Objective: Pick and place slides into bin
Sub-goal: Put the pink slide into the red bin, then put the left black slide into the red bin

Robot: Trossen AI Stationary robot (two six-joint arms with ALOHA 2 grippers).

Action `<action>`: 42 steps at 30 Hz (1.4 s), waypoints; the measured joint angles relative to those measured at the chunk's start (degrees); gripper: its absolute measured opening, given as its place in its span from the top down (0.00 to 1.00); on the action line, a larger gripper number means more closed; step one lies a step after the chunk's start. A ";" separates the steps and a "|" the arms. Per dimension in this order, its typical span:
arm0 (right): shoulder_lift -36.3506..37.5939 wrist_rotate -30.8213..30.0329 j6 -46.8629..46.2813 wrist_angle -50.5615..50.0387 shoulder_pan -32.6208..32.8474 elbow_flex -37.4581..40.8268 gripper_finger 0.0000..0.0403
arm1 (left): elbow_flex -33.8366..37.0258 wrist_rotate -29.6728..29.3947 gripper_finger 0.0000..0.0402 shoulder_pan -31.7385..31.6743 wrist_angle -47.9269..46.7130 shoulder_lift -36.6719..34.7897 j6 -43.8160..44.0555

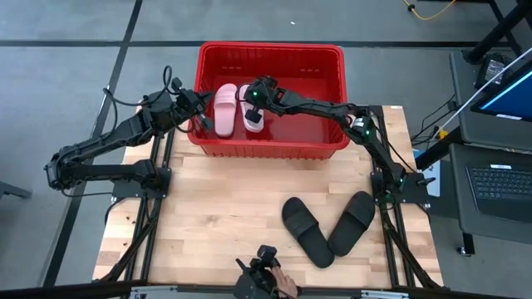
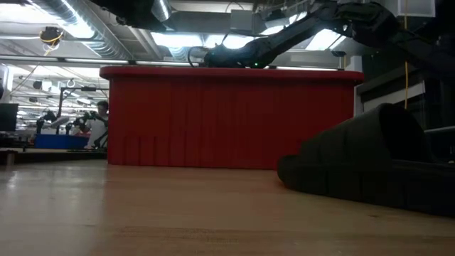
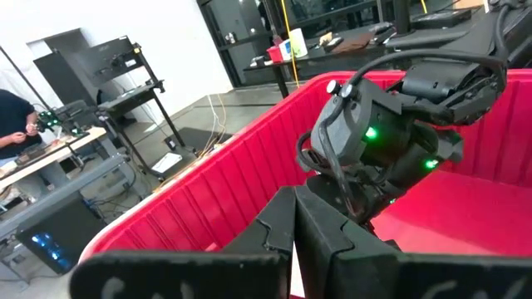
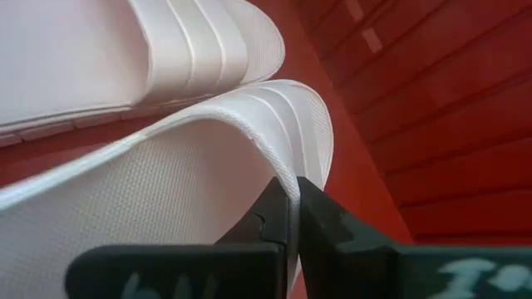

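Second pink slide (image 1: pixel 253 116) hangs low inside the red bin (image 1: pixel 270 51), right beside its twin (image 1: pixel 225 108), strap edge pinched in the right gripper (image 4: pixel 293 218) jaws. Left gripper (image 1: pixel 199 104) jaws closed empty at the bin's rim. Black slides (image 1: pixel 326 226) wait on the worktop (image 1: pixel 208 216), nearer the right arm.

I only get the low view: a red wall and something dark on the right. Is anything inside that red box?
Observer: Yes, two pink slides are in the bin, toward its left end.
Operator: And the arm above it?
Observer: The right gripper is pinching the strap of one of them.
Operator: And the dark lump?
Observer: Two black slides on the table, their ends meeting in a V.
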State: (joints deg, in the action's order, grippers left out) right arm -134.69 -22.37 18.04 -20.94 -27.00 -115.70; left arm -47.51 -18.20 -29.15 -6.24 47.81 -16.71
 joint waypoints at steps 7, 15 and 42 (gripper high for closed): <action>0.00 0.85 -0.02 0.13 0.00 0.00 0.96 | 0.00 0.00 0.99 0.00 -0.01 -0.02 -0.09; 0.00 3.06 -2.68 0.14 -0.10 0.00 0.87 | 0.00 0.00 1.00 0.00 0.00 -0.02 -0.06; 0.21 5.97 -2.78 1.74 0.25 -0.02 0.74 | 0.00 0.04 1.00 0.00 0.00 -0.02 -0.02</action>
State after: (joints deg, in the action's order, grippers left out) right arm -134.48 -16.40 15.26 -19.21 -26.75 -115.72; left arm -47.51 -18.16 -29.15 -6.24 47.79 -16.73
